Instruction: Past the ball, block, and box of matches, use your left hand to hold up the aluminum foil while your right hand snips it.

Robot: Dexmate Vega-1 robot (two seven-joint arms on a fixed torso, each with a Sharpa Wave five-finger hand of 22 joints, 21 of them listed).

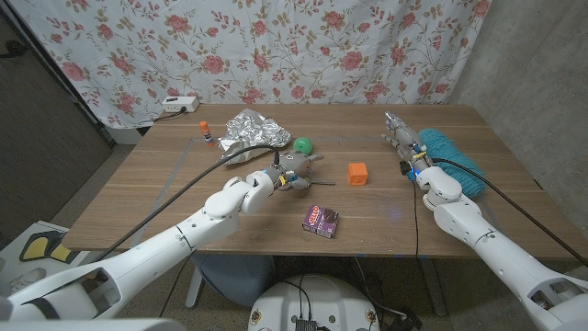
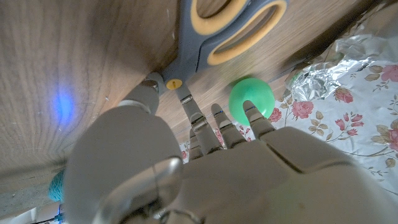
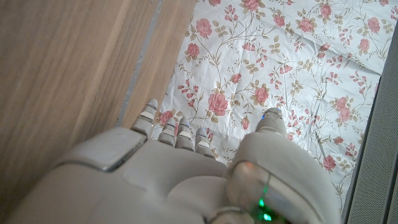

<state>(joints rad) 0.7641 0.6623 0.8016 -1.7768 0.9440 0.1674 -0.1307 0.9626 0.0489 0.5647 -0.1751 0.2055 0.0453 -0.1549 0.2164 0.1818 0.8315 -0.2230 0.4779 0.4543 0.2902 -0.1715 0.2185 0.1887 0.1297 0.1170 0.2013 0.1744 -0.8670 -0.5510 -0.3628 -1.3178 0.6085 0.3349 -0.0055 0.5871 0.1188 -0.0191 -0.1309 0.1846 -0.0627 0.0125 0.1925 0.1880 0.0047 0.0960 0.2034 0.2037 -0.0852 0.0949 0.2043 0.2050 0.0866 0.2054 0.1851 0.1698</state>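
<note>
Crumpled aluminum foil (image 1: 246,129) lies at the table's far middle-left, and shows past the fingertips (image 2: 348,59) in the left wrist view. A green ball (image 1: 303,144) sits just right of it. My left hand (image 1: 292,170) rests just short of the ball (image 2: 250,99), fingers stretched toward it and holding nothing. Scissors with grey and yellow handles (image 2: 230,31) lie beside its thumb; their dark blades (image 1: 323,183) poke out on the hand's right. An orange block (image 1: 357,173) and a purple matchbox (image 1: 321,220) sit nearer. My right hand (image 1: 401,138) stands at the far right, fingers extended and empty.
A teal bundle (image 1: 452,159) lies by my right forearm near the table's right edge. A small orange-capped stick (image 1: 204,133) lies left of the foil. A white power strip (image 1: 179,106) sits on the table's far left corner, before a floral curtain (image 3: 292,56).
</note>
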